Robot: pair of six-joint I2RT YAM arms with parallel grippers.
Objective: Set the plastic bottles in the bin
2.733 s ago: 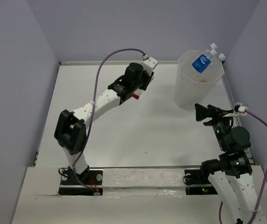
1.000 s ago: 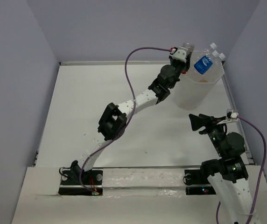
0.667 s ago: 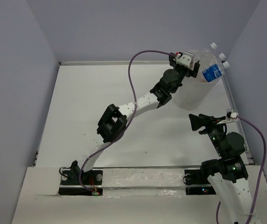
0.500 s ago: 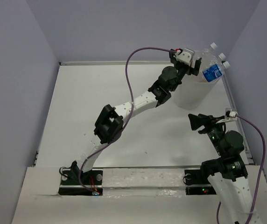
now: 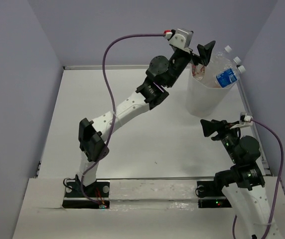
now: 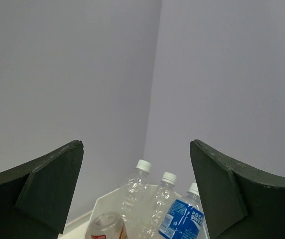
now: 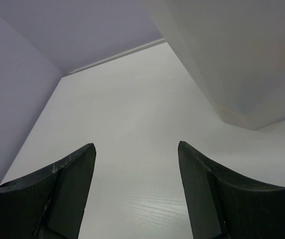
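The bin (image 5: 205, 99) stands at the table's far right, a tall translucent white tub. Several plastic bottles stick up in it: a blue-labelled one (image 5: 225, 77), two clear ones with white caps (image 5: 228, 50), and a red-labelled one (image 5: 198, 72) at the left rim. My left gripper (image 5: 202, 56) hangs open and empty just above the bin's left rim. Its wrist view looks slightly upward past the fingers (image 6: 48, 194) at the clear bottles (image 6: 137, 191), the blue label (image 6: 182, 219) and the red-labelled bottle (image 6: 105, 226). My right gripper (image 5: 210, 130) is open and empty, low, in front of the bin.
Lilac walls close in the white table (image 5: 132, 129) on three sides, with the right wall just to the right of the bin. The right wrist view shows bare tabletop (image 7: 132, 114) and the bin's wall (image 7: 242, 59) at upper right.
The left gripper has opened over the bin and let go of the red-labelled bottle, which now lies inside. The left arm has then lifted. The right arm has barely moved.
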